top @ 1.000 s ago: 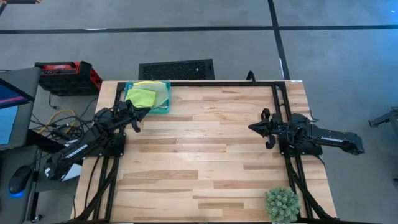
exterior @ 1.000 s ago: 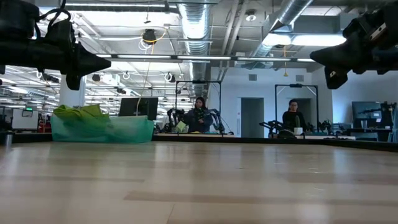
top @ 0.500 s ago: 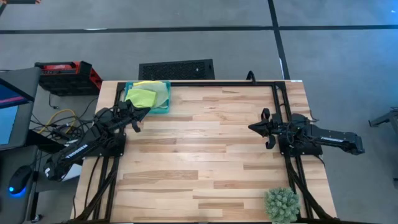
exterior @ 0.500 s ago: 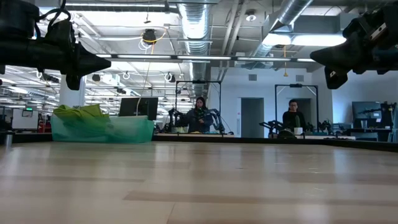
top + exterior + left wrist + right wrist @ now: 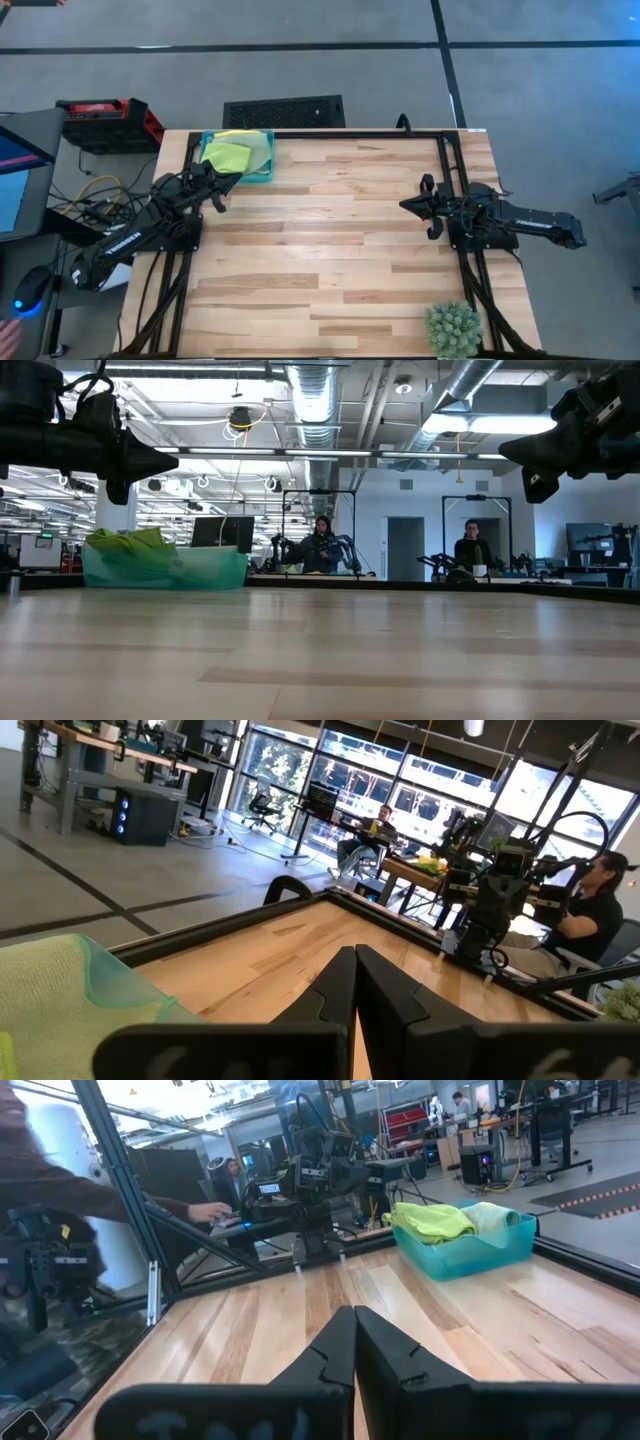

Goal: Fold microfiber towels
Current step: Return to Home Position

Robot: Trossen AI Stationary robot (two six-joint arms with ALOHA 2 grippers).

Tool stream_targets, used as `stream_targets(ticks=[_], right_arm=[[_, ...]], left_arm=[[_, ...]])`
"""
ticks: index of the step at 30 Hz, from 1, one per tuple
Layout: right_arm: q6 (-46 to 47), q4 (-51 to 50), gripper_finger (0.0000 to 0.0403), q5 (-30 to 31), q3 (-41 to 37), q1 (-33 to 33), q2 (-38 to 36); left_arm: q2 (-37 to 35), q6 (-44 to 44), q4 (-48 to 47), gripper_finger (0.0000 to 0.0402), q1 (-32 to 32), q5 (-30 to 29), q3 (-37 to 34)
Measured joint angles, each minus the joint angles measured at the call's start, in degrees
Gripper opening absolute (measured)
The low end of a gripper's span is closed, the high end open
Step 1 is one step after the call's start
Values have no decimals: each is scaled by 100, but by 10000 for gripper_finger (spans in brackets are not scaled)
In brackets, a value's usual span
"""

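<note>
Plant, small and spiky, sits at the near right edge of the table, well apart from everything else.

Mid-table: pale wood planks, smooth, with nothing lying on them.

Right gripper hangs above the right side, fingers pressed together, nothing between them. It points across toward the left arm.

Left gripper is raised off the wood on the left side, fingers also pressed together and holding nothing (its wrist view shows the two tips meeting in a point).

Far left corner: rigid teal tray, translucent plastic, its long axis along the table's far edge. The microfiber towels are piled inside, soft and rumpled, with lime green on top, a paler green beside it and a yellow edge at the back. No blue one can be made out.

Key relation: the pile lies just beyond the left gripper's tips, so the left arm is far the nearer. Folding looks finished. My judgement is that drawing back means moving away from the tray, with no cloth to snag.
</note>
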Motion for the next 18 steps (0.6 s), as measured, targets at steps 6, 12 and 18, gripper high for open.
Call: stream_targets(ticks=[6, 12, 18], right_arm=[[0, 0, 31, 0, 0, 0, 0], [0, 1, 31, 0, 0, 0, 0], [-2, 2, 29, 0, 0, 0, 0]], left_arm=[[-2, 0, 0, 0, 0, 2, 0], [0, -1, 0, 0, 0, 2, 0], [-1, -2, 0, 0, 0, 2, 0]])
